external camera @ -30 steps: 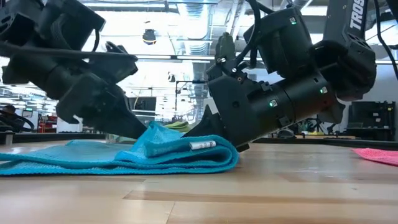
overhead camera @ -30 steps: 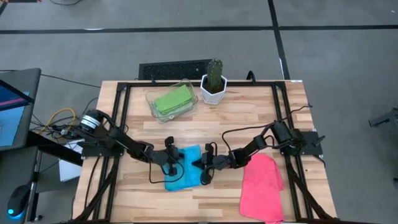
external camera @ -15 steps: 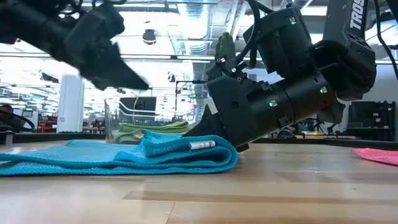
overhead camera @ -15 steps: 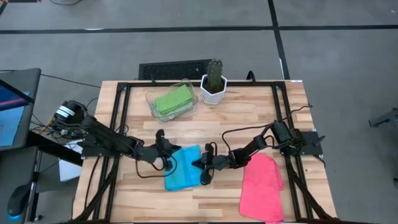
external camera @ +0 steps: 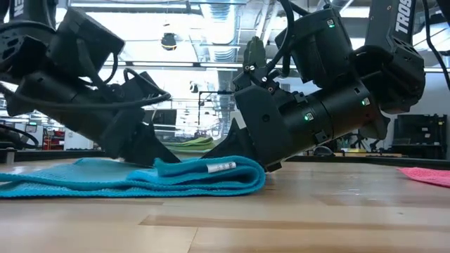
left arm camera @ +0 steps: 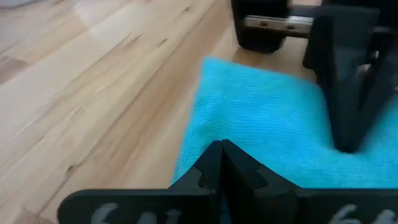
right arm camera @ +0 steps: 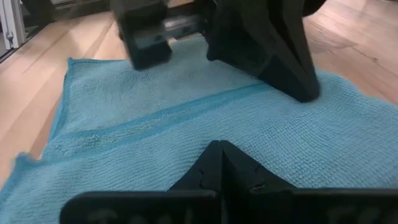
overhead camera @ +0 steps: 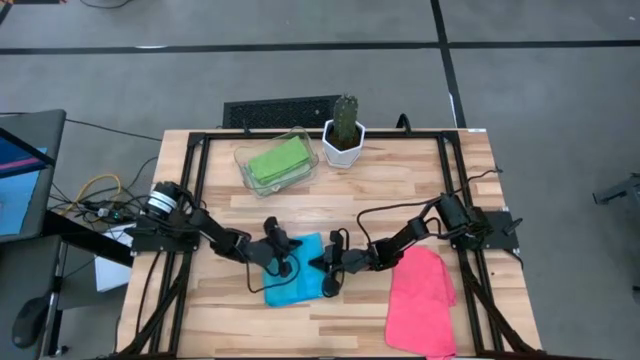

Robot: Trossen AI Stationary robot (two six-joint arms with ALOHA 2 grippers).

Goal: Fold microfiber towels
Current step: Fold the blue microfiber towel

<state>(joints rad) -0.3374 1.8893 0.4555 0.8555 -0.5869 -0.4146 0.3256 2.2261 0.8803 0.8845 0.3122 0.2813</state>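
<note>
Fingers of the left gripper (overhead camera: 281, 254) are pressed together, empty, atop the folded cyan towel (overhead camera: 296, 281) at mid-table. Its right edge is met by the right gripper (overhead camera: 326, 268), not quite closed, most likely pinching the cloth. A pink towel (overhead camera: 421, 300) is spread farther right.

Only readable text: white letters "TROS", cut off by the frame edge, on the dark arm link (external camera: 406, 21) at the upper right of the low view. A small white tag (external camera: 221, 166) sits on the fold of the cyan towel (external camera: 140, 179) in that view; its print is too small to read. Embossed marks on the gripper bodies in both wrist views are too blurred to make out. The laptop screen (overhead camera: 15, 175) at the left edge of the high view shows colour blocks, no legible characters. Nothing else readable.
</note>
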